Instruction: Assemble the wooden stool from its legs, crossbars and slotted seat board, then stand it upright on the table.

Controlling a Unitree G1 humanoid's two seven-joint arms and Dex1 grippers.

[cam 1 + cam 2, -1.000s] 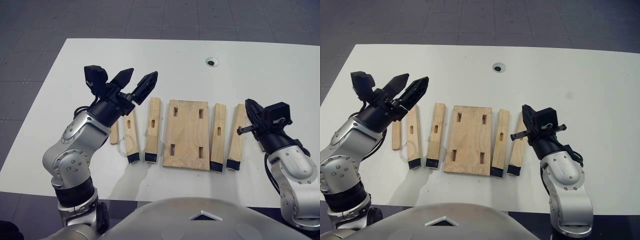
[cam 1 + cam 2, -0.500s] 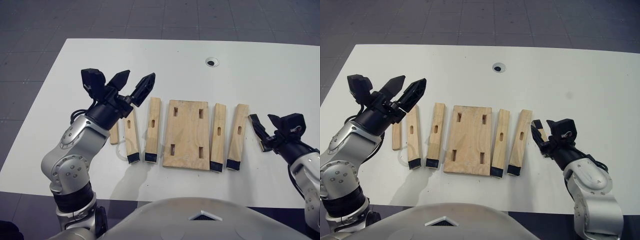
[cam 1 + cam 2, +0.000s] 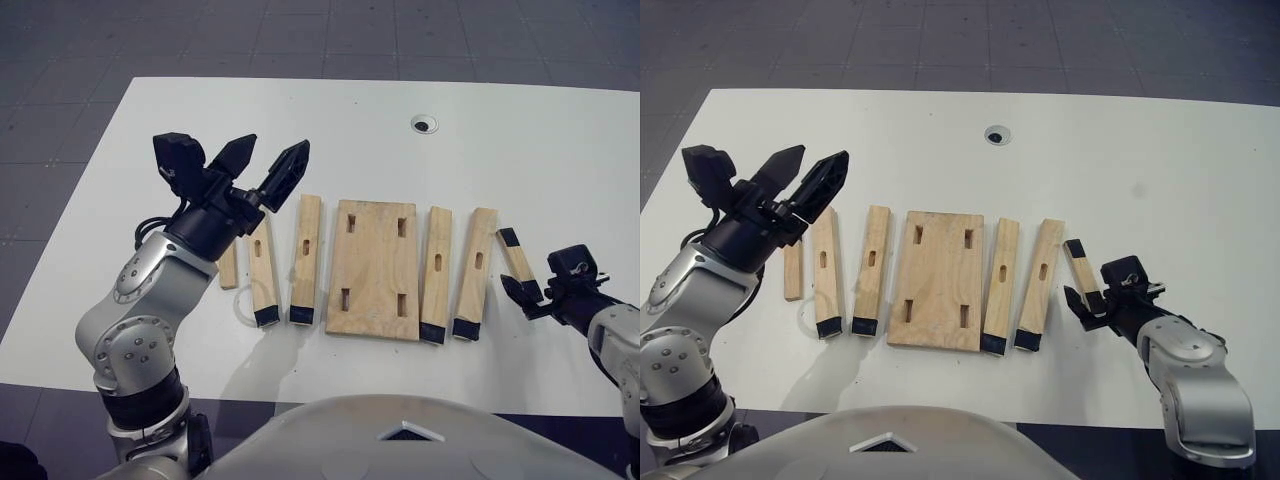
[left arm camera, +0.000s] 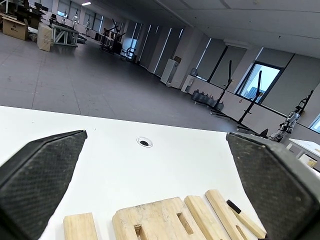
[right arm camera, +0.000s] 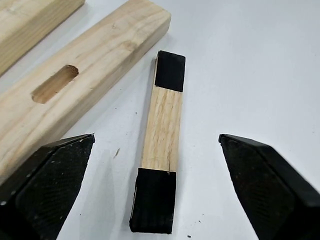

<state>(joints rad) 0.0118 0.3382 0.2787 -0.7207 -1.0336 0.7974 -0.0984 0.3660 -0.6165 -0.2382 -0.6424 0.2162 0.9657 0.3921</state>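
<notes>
The seat board (image 3: 375, 270) lay flat with its slots up, nothing yet fitted into it. Two legs (image 3: 305, 255) lay left of the board and two right of it, all loose. Beyond the board's right-hand legs lay a black-tipped crossbar (image 5: 162, 117), and the right gripper (image 5: 156, 140) hung over it, jaws released and straddling it without touching. This looked like the first pick; the next move would call for lowering onto the bare wood middle and closing squarely. The left gripper (image 3: 272, 150) stood raised left of the board, jaws spread and empty. The white counter (image 3: 500, 140) had a grommet (image 3: 424, 124) beyond the board; grey floor (image 3: 300, 30) surrounded it.
</notes>
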